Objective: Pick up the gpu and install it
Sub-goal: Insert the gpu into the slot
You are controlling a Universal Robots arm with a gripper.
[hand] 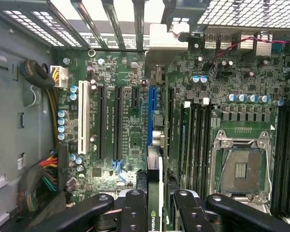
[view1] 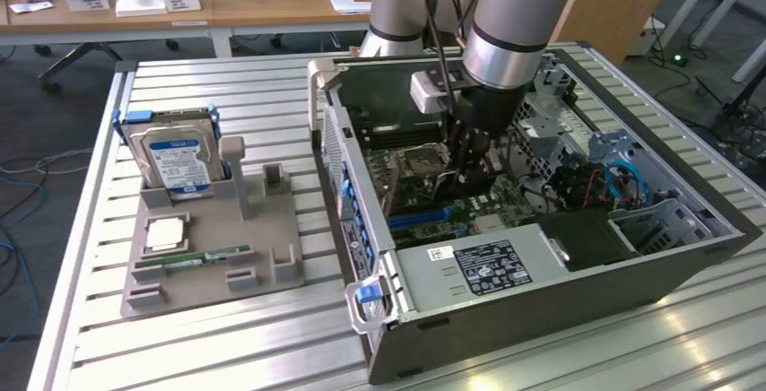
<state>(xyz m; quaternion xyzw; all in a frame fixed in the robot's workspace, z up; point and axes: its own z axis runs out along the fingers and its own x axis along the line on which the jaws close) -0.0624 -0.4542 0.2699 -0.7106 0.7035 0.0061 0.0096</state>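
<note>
Inside the open computer case (view1: pixel 515 319), the tool (hand: pixel 158 212) hung low over the motherboard (hand: pixel 121 72). Its fingers (hand: pixel 135 208) were drawn partway in and pinched the gpu (hand: pixel 154 166) across its two flat faces. The card stood on edge between them, so the wrist view caught little more than its thin rim running out ahead of the fingers. That hold looked deliberate: a card of this kind goes into its slot edge first, and a grip across the faces would leave the connector side free. The card's line fell along the blue slot (hand: pixel 151 116), which lay lengthwise just beyond the card's end. Whether the card touched the board could not be told.

In the exterior view the arm reached straight down through the case's open side. Well apart, toward the exterior view's left, a grey holder (view1: pixel 269 230) sat on the slatted surface (view1: pixel 239 346). It carried the hard drive (view1: pixel 178 153) upright in a rack and the memory stick (view1: pixel 192 261) lying flat. Each seemed to sit in a seat shaped to keep it in a known place.
</note>
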